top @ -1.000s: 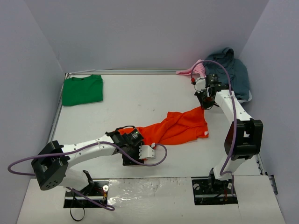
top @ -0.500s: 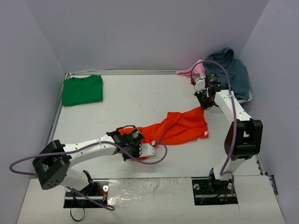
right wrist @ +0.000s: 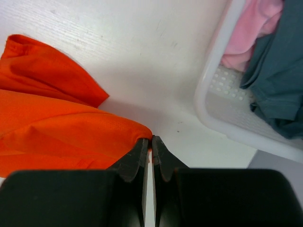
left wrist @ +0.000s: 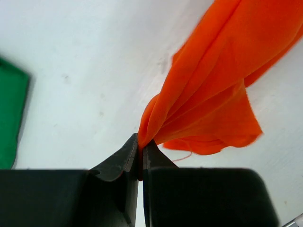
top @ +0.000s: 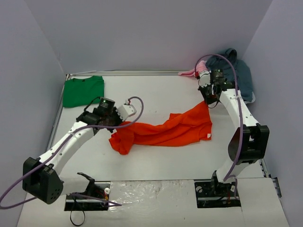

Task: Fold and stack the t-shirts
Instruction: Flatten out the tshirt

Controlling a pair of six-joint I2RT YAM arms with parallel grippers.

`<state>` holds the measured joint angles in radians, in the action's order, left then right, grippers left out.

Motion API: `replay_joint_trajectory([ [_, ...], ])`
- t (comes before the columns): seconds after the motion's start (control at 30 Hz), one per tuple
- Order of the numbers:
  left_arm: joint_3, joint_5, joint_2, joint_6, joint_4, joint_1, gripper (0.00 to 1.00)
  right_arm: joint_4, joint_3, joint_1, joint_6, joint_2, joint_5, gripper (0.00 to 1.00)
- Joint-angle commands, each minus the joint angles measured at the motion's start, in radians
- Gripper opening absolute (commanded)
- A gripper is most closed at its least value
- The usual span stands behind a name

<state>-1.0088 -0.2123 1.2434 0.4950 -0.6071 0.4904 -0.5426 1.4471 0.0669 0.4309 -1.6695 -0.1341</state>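
Observation:
The orange t-shirt (top: 165, 131) lies mostly on the middle of the table between both arms, its two ends lifted. My left gripper (top: 115, 124) is shut on its left corner; in the left wrist view the cloth (left wrist: 213, 85) rises out of the shut gripper (left wrist: 140, 150). My right gripper (top: 206, 100) is shut on the shirt's far right corner; the right wrist view shows orange cloth (right wrist: 61, 127) pinched in the gripper (right wrist: 151, 141). The green t-shirt (top: 84, 91) lies folded flat at the far left corner, its edge (left wrist: 9, 118) showing in the left wrist view.
A white basket (right wrist: 227, 109) at the far right corner holds a grey-blue garment (top: 236, 71) and a pink one (top: 199, 71). Grey walls close off the back and both sides of the white table (top: 156, 94). A purple cable (top: 135, 105) loops off the left wrist.
My left gripper has shut on the orange shirt's left corner and carried it up and to the far left, leaving the shirt slack. The right gripper moved slightly farther back, still holding.

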Motion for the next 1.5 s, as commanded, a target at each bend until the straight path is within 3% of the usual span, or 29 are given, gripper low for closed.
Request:
replay_joint_trajectory([
  [0.0,-0.112,0.008,0.008,-0.004,-0.045,-0.128,0.02,-0.014,0.105,0.007,0.002,0.053,0.010,0.00],
  [0.2,-0.250,0.005,0.063,-0.085,-0.046,-0.286,0.02,-0.011,0.211,0.004,-0.007,0.082,0.002,0.00],
  [0.57,-0.433,-0.015,-0.038,-0.110,-0.166,-0.302,0.02,-0.025,0.245,0.004,-0.004,0.335,-0.002,0.00],
  [0.8,-0.441,-0.093,-0.219,-0.160,-0.340,-0.302,0.02,-0.132,0.154,0.004,-0.030,0.545,-0.126,0.00],
  [1.03,-0.508,-0.176,-0.421,-0.231,-0.502,-0.302,0.02,-0.287,0.254,0.005,-0.043,0.675,-0.203,0.00],
  [1.23,-0.631,-0.125,-0.431,-0.286,-0.504,-0.325,0.02,-0.270,0.370,0.001,-0.069,0.608,-0.167,0.00],
  [1.47,-0.584,0.072,-0.257,-0.331,-0.262,-0.325,0.02,-0.114,0.437,-0.003,-0.104,0.335,-0.070,0.00],
])
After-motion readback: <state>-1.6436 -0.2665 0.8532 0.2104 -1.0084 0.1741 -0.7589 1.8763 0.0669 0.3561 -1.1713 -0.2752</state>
